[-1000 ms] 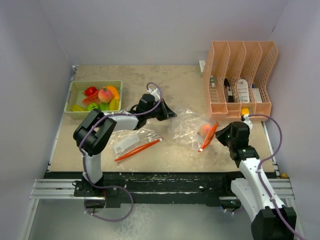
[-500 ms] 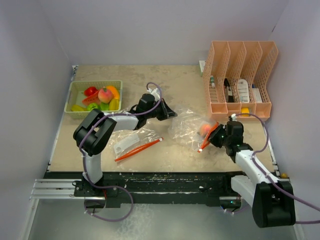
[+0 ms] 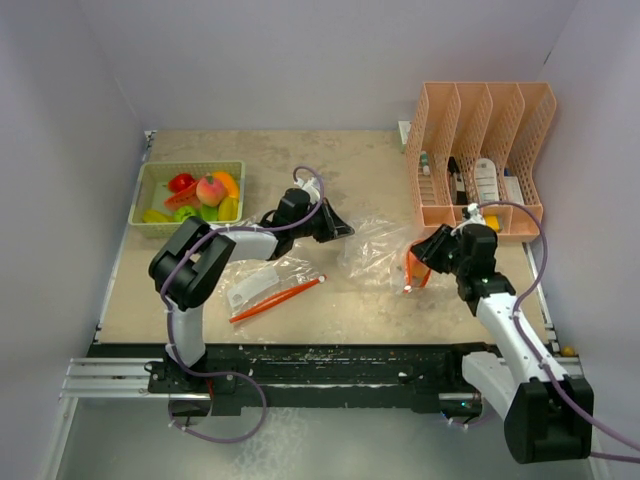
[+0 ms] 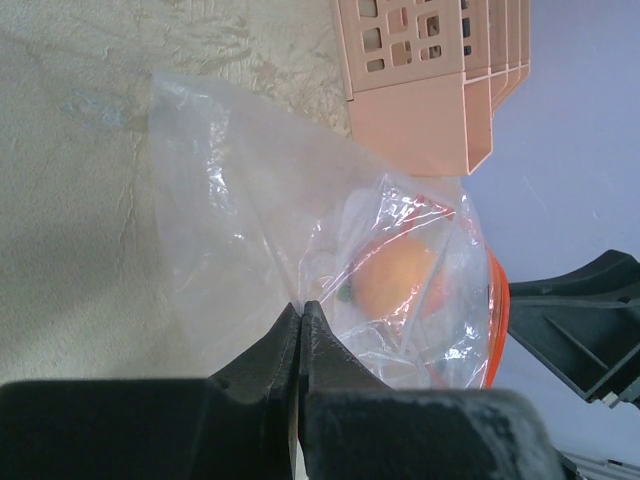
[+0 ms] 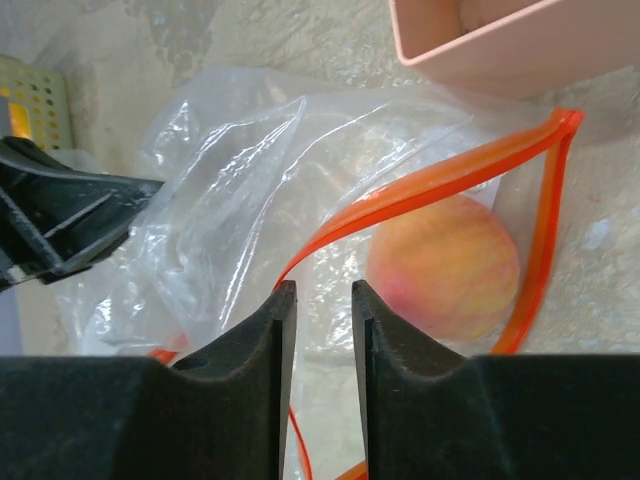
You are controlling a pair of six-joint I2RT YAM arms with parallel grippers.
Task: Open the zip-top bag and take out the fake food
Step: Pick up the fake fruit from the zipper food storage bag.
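Observation:
A clear zip-top bag (image 3: 370,245) with an orange zip strip (image 5: 430,180) lies right of the table's middle. My left gripper (image 3: 343,230) is shut on a fold of its plastic (image 4: 250,200) at the closed end. One piece of fake food, a peach-coloured fruit (image 5: 445,265), sits inside just behind the parted zip. It also shows through the film in the left wrist view (image 4: 395,280). My right gripper (image 5: 323,288) stands open a little at the bag's mouth, left of the fruit, with nothing pinched. From above, the right gripper (image 3: 422,256) hides part of the fruit.
A green basket (image 3: 150,175) at the back left holds several more toy fruits and vegetables (image 3: 205,190). A second, flat zip-top bag (image 3: 265,285) lies in front of the left arm. A pink slotted organizer (image 3: 480,160) stands just behind the right gripper. Walls close in both sides.
My right arm has swung left and back to the bag's mouth and now covers part of the fruit from above. The orange zip end has shifted with it. The left gripper holds still.

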